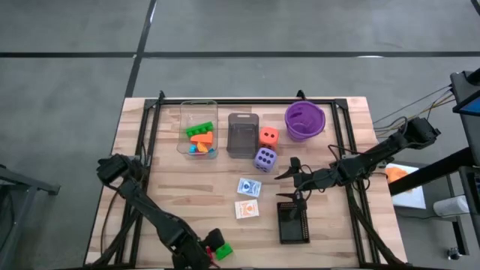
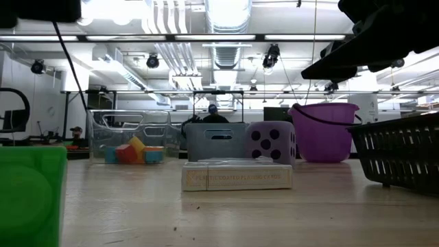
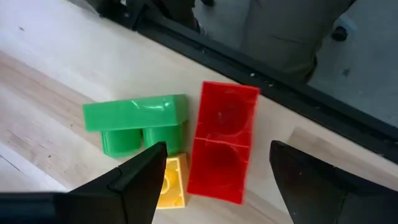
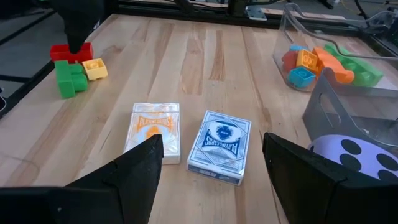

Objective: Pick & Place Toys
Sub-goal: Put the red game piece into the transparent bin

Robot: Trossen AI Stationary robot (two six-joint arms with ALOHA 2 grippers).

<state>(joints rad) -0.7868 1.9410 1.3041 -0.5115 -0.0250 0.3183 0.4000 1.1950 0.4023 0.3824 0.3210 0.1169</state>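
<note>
Green brick (image 3: 137, 121), red brick (image 3: 222, 143), small yellow brick (image 3: 171, 182): clustered, touching, at surface's near edge. Two card packs (image 4: 219, 145) flat, side by side, mid-surface. Purple die (image 1: 265, 158) beside orange die (image 1: 268, 136). More bricks (image 1: 200, 139) piled in clear bin.

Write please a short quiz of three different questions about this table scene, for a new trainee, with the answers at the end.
1. True or false: the purple die lies inside the grey bin.
2. Which bricks lie loose by the left gripper, outside the clear bin? A) green, red and yellow. B) blue and orange. C) only green.
3. Fill in: the right gripper is open and points at two ____ lying flat on the table.

Key
1. False: it stands on the table beside the bin, near the orange die.
2. A: the green brick, red brick and yellow brick.
3. Card packs: the orange card pack and blue card pack.
</note>
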